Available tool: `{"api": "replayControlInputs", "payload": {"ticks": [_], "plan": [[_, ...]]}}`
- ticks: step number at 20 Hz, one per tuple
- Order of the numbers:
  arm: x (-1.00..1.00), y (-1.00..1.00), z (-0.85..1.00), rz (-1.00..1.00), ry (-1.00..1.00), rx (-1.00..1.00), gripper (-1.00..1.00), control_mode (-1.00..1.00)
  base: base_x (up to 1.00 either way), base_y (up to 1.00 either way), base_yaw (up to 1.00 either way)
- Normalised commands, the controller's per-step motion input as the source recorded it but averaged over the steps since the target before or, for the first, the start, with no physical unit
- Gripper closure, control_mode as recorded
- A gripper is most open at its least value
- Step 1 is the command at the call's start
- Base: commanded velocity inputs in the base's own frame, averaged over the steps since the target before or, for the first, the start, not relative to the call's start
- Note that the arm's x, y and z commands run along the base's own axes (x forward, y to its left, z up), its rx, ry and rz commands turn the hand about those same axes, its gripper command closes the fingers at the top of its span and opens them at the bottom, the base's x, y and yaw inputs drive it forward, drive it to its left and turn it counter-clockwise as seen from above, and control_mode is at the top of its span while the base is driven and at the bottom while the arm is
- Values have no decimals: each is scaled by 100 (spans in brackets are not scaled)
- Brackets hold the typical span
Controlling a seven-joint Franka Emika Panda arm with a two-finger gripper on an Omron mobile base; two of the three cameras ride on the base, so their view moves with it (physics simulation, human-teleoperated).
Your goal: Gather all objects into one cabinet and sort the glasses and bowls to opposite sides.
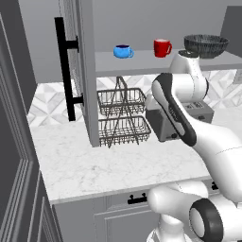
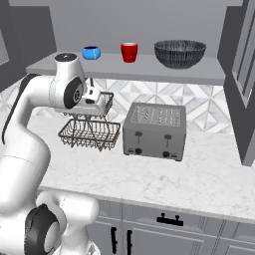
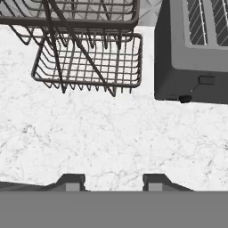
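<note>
We see the blue cup (image 2: 91, 52), red mug (image 2: 129, 52) and dark grey ribbed bowl (image 2: 180, 53) standing apart on the cabinet shelf (image 2: 209, 75): cup leftmost, mug in the middle, bowl to the right. The cabinet door (image 1: 71, 61) stands open.

Our tool (image 3: 114, 183) hovers over bare marble bench (image 3: 111, 138), tips parted with nothing between them, in front of the wire baskets (image 3: 89, 62) and the toaster (image 3: 196, 49).

We judge the hand is between pickups. For the next reach we should lift clear of the baskets and toaster, come at the shelf from the front, and keep bowls right and cups left.
</note>
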Motion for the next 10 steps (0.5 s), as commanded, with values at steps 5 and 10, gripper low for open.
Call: {"api": "replayControlInputs", "payload": {"ticks": [5, 10], "plan": [[-48, 0, 0, 0, -3, 0, -100, -100, 0, 0, 0], [-89, 0, 2, -5, -11, 0, -100, -100, 0, 0, 0]]}}
